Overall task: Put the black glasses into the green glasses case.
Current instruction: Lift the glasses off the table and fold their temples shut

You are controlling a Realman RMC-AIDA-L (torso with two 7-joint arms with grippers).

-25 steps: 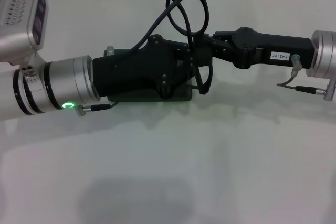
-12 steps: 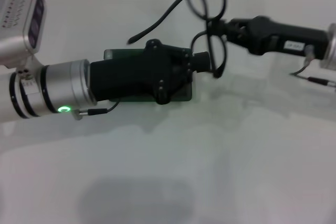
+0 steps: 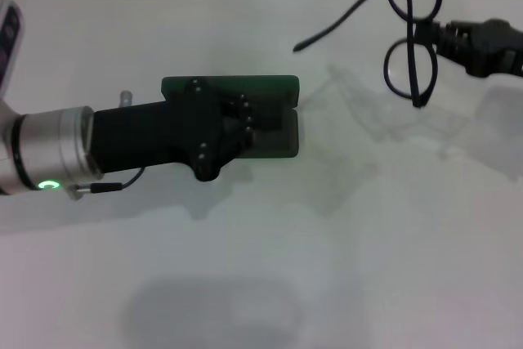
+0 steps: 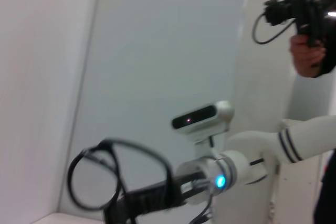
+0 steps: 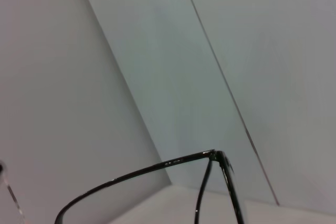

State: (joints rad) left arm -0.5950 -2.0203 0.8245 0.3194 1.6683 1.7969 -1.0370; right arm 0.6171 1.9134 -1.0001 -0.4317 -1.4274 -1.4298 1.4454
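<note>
The green glasses case (image 3: 274,87) lies on the white table left of centre. My left gripper (image 3: 274,120) hangs over it and hides most of it. The black glasses (image 3: 409,46) are in the air at the far right, well clear of the case, lenses stacked one above the other and one temple arm reaching left. My right gripper (image 3: 437,34) is shut on the frame between the lenses. In the left wrist view the black glasses (image 4: 113,174) sit in the right gripper (image 4: 134,200). The right wrist view shows only a piece of the glasses frame (image 5: 212,156).
A white table (image 3: 327,251) spreads around the case. The left wrist view shows my right wrist camera (image 4: 202,119) and a person (image 4: 310,51) holding a device off to the side. A pale wall runs behind the table.
My right gripper has carried the glasses to the right, away from the case. The left arm has drawn back to the left, uncovering more of the case.
</note>
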